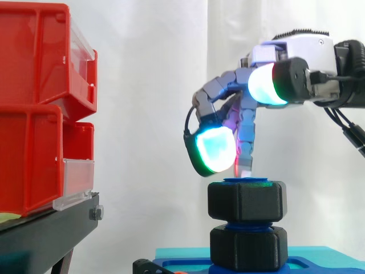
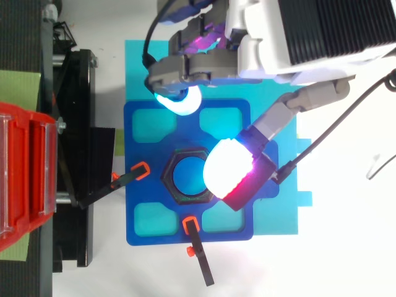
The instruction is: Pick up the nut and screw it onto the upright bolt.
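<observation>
1. The top nut (image 1: 246, 200) is chunky matte black plastic with six sides and rounded corners. It sits threaded at the top end of the upright bolt (image 1: 245, 226), in the middle of the blue plate (image 2: 131, 136).
2. The bolt is blue with coarse threads. Its flat top just pokes out above the nut.
3. That's two black hex pieces on one bolt. The lower nut (image 1: 248, 246) is down at the plate, with a strip of thread showing between the pair.
4. The hand (image 1: 305, 48) hangs right above the bolt with its fingers loosely bent, spread apart and gripping nothing. The pads (image 1: 214, 149) are smooth and rounded, glowing cyan and white. One slim finger reaches down to the bolt's top, but I can't tell if it touches.
5. The plate is a rounded square on a cyan base (image 2: 142, 62), with four cyan pockets (image 2: 151, 216), one near each corner.
6. Two black clamps (image 2: 139, 170) with orange tips are there, one each at two neighbouring plate edges.
7. Two glossy red bins (image 1: 34, 57) with clear fronts are stacked on a black stand (image 1: 51, 225).
</observation>
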`<state>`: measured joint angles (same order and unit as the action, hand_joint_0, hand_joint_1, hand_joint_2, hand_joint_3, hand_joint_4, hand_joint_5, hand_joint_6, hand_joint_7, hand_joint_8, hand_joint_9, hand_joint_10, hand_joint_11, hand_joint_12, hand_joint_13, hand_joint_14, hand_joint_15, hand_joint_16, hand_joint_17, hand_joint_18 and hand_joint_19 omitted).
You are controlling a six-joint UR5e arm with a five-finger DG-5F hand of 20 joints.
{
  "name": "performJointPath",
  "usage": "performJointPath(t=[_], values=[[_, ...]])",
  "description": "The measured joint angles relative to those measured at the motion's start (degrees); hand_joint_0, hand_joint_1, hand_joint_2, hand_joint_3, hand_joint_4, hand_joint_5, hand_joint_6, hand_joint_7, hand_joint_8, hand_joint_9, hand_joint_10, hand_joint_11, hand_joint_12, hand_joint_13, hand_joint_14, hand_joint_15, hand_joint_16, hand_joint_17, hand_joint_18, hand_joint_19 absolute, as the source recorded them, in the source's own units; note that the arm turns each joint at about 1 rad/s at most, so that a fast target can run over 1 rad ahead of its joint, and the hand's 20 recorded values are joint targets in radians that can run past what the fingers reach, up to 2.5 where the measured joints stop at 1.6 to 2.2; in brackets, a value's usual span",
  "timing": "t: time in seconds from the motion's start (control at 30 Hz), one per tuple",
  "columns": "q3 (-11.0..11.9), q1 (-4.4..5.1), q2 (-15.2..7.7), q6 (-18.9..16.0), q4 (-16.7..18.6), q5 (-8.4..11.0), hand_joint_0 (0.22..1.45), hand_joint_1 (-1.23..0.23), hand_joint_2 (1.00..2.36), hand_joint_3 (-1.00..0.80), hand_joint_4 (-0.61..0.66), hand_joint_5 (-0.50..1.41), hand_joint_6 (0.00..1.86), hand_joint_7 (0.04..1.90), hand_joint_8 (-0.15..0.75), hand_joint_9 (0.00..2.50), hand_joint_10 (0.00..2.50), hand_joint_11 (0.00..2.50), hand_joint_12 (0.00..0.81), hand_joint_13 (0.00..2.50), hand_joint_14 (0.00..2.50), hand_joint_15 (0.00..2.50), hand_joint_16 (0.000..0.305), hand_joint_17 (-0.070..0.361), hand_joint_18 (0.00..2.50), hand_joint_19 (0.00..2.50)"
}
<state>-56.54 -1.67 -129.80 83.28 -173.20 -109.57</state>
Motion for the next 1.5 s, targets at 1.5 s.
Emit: performJointPath(t=[1.5], values=[[-3.3,4.88,-0.1,-5.4,3.7,3.93,0.50,-0.11,1.00,-0.50,0.26,-0.08,0.50,0.86,0.282,1.06,0.00,0.00,0.261,0.78,0.00,0.01,0.030,0.068,0.50,0.09]])
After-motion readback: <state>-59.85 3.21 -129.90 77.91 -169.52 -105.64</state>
